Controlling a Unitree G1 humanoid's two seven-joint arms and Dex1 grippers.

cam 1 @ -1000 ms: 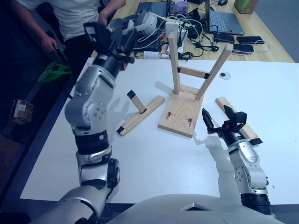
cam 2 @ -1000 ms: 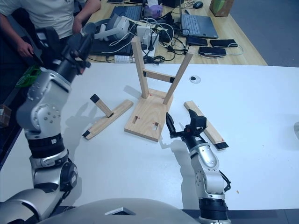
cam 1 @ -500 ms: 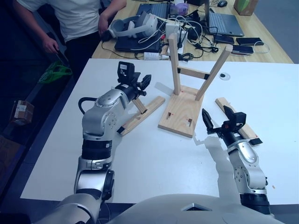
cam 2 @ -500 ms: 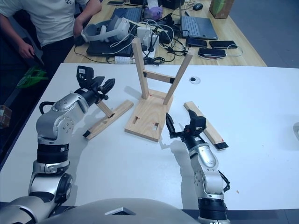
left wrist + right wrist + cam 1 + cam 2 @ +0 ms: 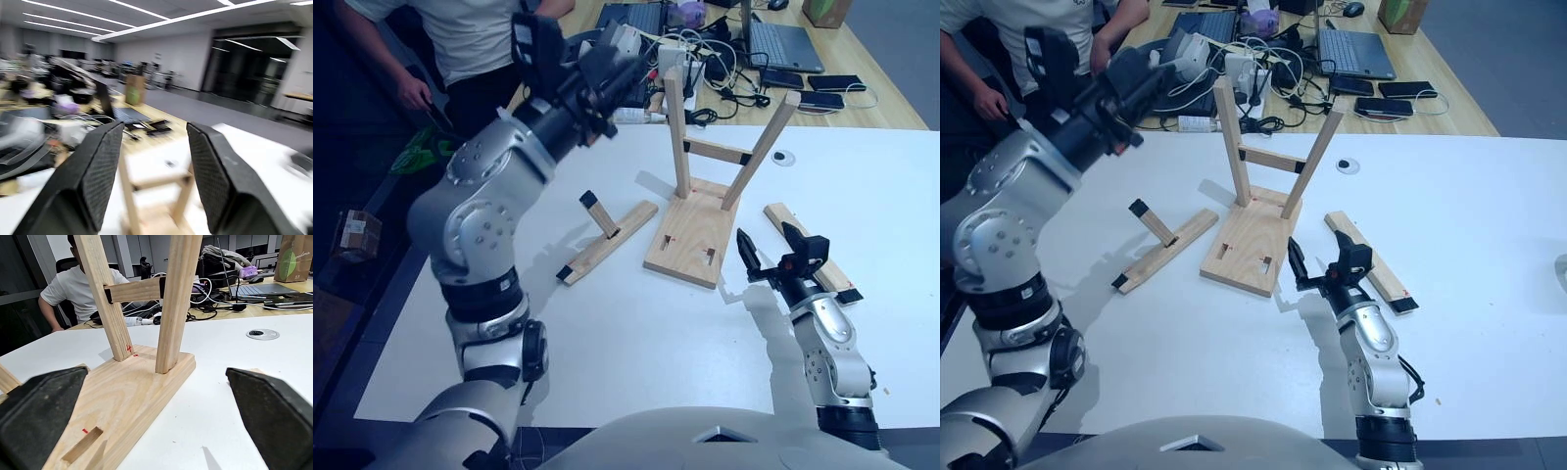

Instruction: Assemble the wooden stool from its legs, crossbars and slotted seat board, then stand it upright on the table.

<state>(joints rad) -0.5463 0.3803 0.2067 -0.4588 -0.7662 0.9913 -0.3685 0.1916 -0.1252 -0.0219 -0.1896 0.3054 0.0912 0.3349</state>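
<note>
Two legs stand up from the slotted seat board, which lies flat near the middle of the white table, a short crossbar joining them partway up. Two empty slots show near the board's six o'clock edge.

At the board's nine o'clock, apart from it, a second leg piece lies flat on the table with a black-tipped stub angling up from it. At three o'clock a loose wooden bar lies flat, partly hidden behind my right arm.

My right gripper sits low over the table at about four o'clock of the seat board, just beside its corner, fingers spread wide and holding nothing. From its wrist camera the board and both upright legs fill the space between the two pads.

My left gripper is lifted high above the table toward ten o'clock, well apart from every wooden part, its fingers parted and empty.

Beyond the table at twelve o'clock, a wooden desk carries a laptop, cables and phones.
</note>
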